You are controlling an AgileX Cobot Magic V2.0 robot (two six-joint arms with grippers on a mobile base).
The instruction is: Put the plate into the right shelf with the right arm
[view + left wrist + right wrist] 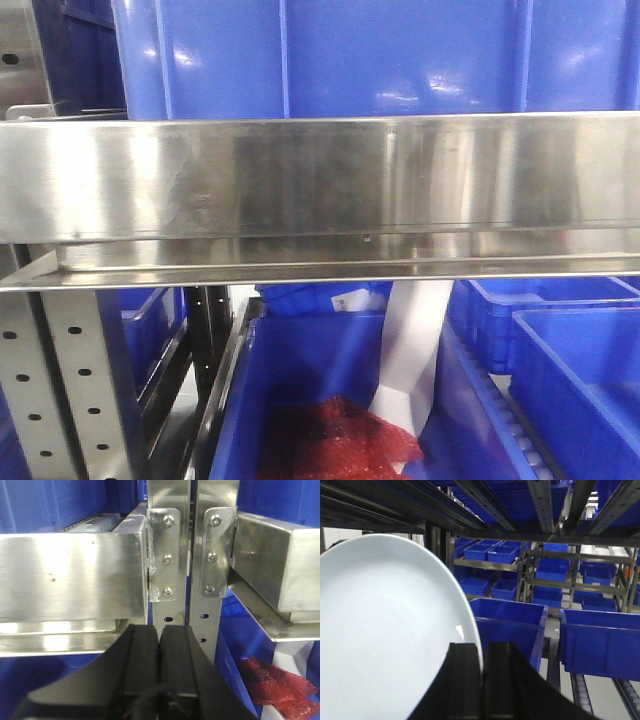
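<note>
In the right wrist view my right gripper (482, 652) is shut on the rim of the white plate (385, 635), which stands on edge and fills the left half of the view. It is held inside the right shelf, under dark rails (470, 505), with blue bins (507, 625) ahead. In the front view the shelf's broad steel rail (320, 180) spans the frame; neither the plate nor an arm shows there. In the left wrist view my left gripper (159, 635) is shut and empty, facing the shelf's steel uprights (192, 555).
A blue bin (330, 400) below the rail holds red mesh (340, 440) and a white strip (410, 360). More blue bins (580, 370) sit at the right, and a large one (380, 55) sits above. Perforated grey uprights (70, 390) stand at the left. Roller tracks (580, 692) run between bins.
</note>
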